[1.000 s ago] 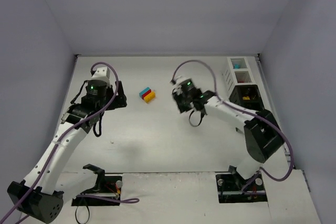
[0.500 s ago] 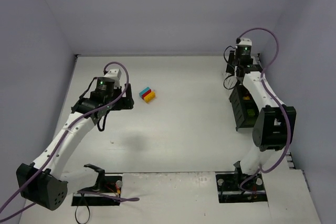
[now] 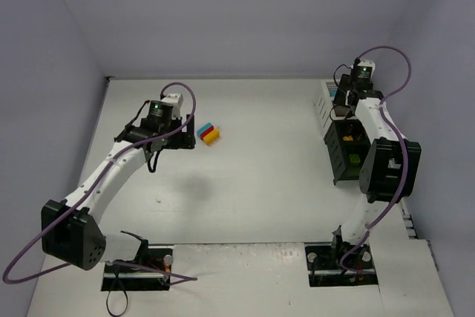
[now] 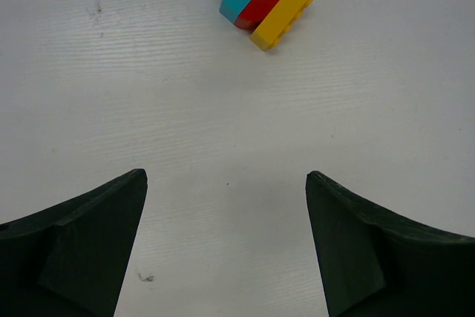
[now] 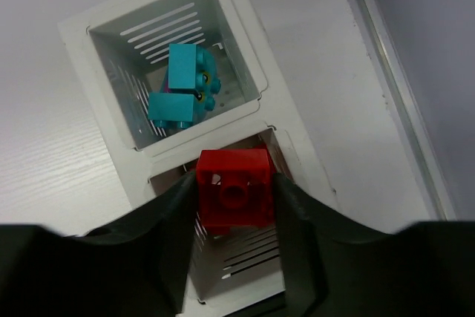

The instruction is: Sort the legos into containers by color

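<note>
A small cluster of a cyan, a red and a yellow lego (image 3: 208, 134) lies on the table; in the left wrist view it (image 4: 267, 3) sits ahead of my open, empty left gripper (image 4: 226, 176). My left gripper (image 3: 185, 139) is just left of the cluster. My right gripper (image 5: 236, 198) is letting go of a red lego (image 5: 234, 187) above the second white slatted bin (image 5: 245, 257). The first white bin (image 5: 141, 42) holds cyan legos (image 5: 182, 87). In the top view my right gripper (image 3: 343, 111) hovers over the containers (image 3: 326, 102).
Black bins (image 3: 345, 155) continue the row toward me along the right wall, with a green piece (image 3: 357, 159) and a yellow piece (image 3: 349, 138) inside. The right table edge (image 5: 386, 72) runs beside the bins.
My right arm swung from the table's middle to the bins at the far right, carrying the red lego. My left gripper moved right, closer to the lego cluster.
</note>
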